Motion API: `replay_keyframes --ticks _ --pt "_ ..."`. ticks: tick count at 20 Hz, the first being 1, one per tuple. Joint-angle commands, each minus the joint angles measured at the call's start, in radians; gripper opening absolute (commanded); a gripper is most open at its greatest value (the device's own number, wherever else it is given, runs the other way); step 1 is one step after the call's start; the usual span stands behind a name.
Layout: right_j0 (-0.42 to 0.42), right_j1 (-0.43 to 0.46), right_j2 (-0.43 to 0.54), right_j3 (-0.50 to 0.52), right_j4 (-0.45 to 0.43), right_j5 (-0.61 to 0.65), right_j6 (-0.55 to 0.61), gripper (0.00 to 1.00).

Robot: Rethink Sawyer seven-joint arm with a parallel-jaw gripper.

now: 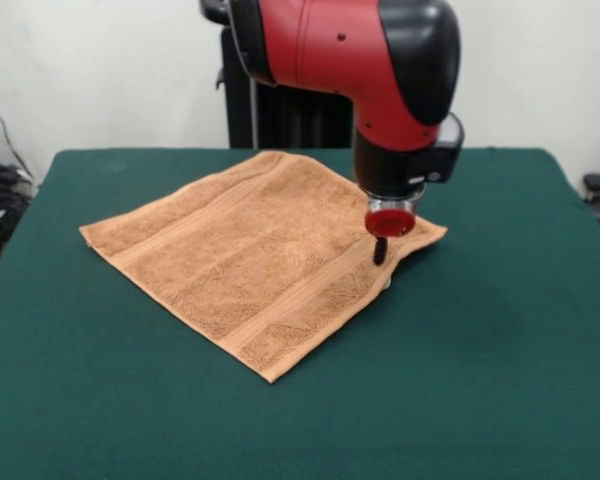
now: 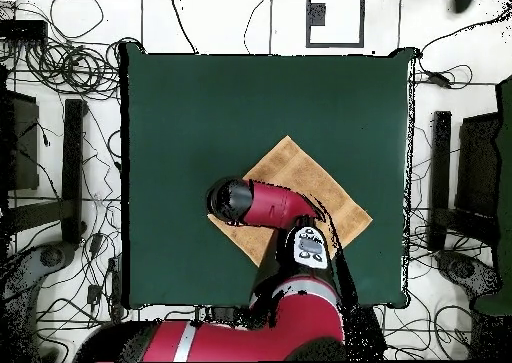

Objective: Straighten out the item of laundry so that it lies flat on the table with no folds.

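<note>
We count one towel [image 1: 250,255] on one green surface [image 1: 480,350], with one red and black arm [image 1: 350,50] reaching down over it. The orange-tan towel lies spread near the middle of the surface, turned so its corners point like a diamond, with woven bands running near its hems. In the front view the pincer [image 1: 380,250] comes down at the towel's right-hand corner, where the cloth edge looks slightly rumpled beside it. We see only one dark tip below a red collar, so we cannot tell whether the pincer is apart or together. From overhead, the arm covers the towel's nearer part. We can read no brand, label or writing on anything.
</note>
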State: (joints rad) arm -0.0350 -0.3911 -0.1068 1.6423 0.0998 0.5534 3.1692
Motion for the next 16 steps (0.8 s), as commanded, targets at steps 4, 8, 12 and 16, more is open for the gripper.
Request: replay_keyframes --ticks 4,8,12,16 --pt "0.050 -0.032 0.101 -0.005 0.084 0.064 0.074 1.00" --pt "0.058 -0.052 0.091 -0.012 0.089 0.107 0.073 1.00" --pt "0.055 -0.023 0.103 -0.014 0.100 0.061 0.071 1.00" --pt "0.055 0.013 0.110 -0.012 0.110 0.005 0.068 1.00"
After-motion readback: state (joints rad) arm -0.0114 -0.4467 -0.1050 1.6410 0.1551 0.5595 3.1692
